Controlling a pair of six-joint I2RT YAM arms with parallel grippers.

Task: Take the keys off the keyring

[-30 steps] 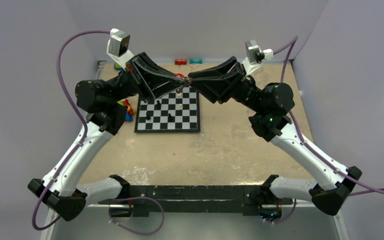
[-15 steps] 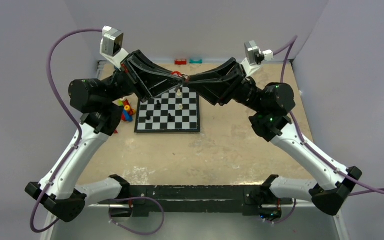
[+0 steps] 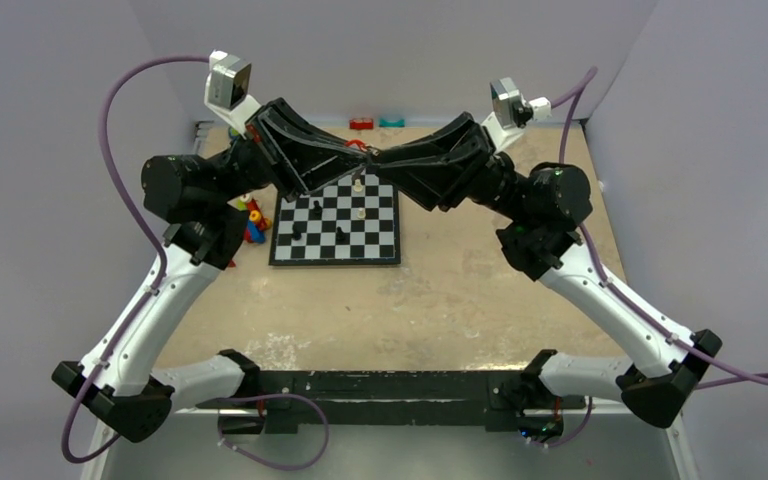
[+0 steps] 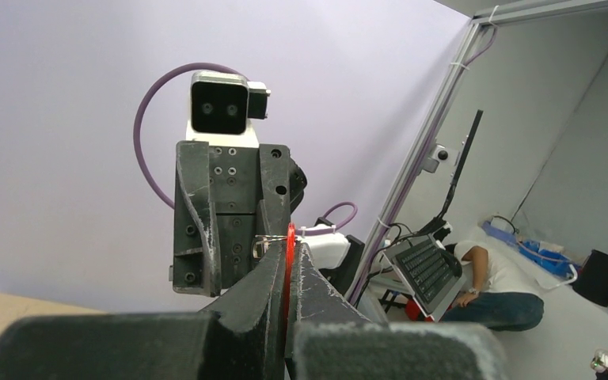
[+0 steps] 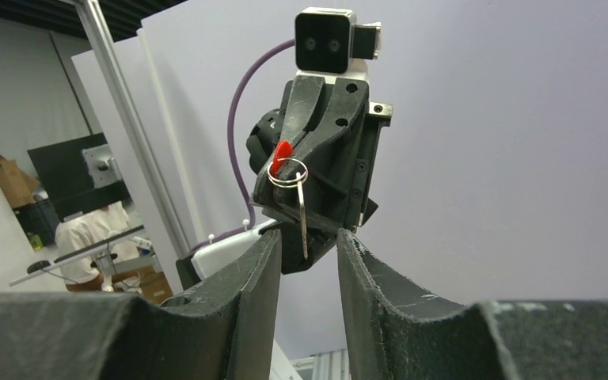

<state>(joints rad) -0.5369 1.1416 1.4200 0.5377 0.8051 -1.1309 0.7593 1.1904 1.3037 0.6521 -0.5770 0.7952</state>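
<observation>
Both arms are raised above the chessboard with their tips meeting. My left gripper (image 3: 357, 149) is shut on a flat red key head (image 4: 290, 244), also seen in the right wrist view (image 5: 283, 153). A silver keyring (image 5: 288, 172) hangs from it, with a thin silver key (image 5: 303, 218) pointing down. My right gripper (image 5: 309, 237) is open. The silver key's tip hangs between its fingers, touching neither. The ring's edge shows in the left wrist view (image 4: 264, 237) in front of the right gripper body (image 4: 229, 198).
A chessboard (image 3: 380, 245) with a few pieces lies on the tan table below the grippers. Coloured toys (image 3: 253, 222) lie left of it. A red block (image 3: 362, 124) and a teal block (image 3: 392, 122) sit at the back edge.
The left wrist has shifted slightly left and up. The right gripper has barely moved, and the two tips are about as close as before, with the key between the right fingers.
</observation>
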